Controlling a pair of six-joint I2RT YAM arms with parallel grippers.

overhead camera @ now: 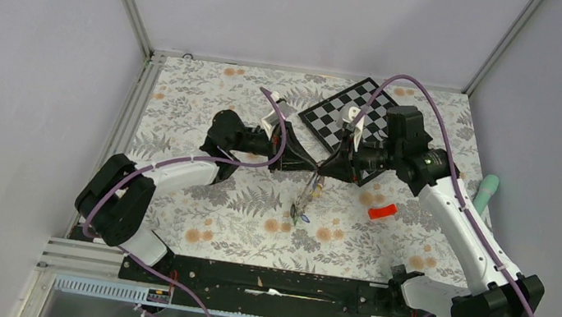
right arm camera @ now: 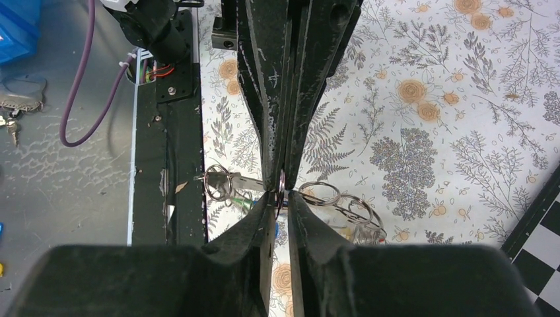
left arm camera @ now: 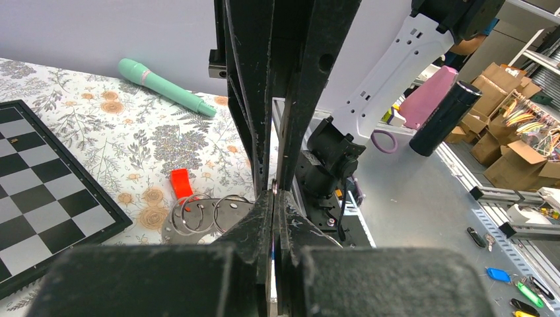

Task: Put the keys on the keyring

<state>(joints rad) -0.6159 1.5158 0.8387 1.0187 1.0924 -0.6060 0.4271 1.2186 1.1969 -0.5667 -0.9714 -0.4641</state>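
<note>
— How far along am I?
— You're clamping the keyring [left arm camera: 274, 187] in your closed left hand [left arm camera: 275, 195], raised over the worktop [overhead camera: 236, 218]. Your right hand [right arm camera: 280, 199] is meeting it tip to tip, jaws almost together around the ring; I cannot tell if it's gripping.
— And the keys [overhead camera: 303, 205]?
— Some are dangling beneath it. I judge you're mid-threading, not finishing.

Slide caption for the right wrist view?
Both arms' jaws meet tip to tip at a thin ring, a key and split rings beside it.
</note>
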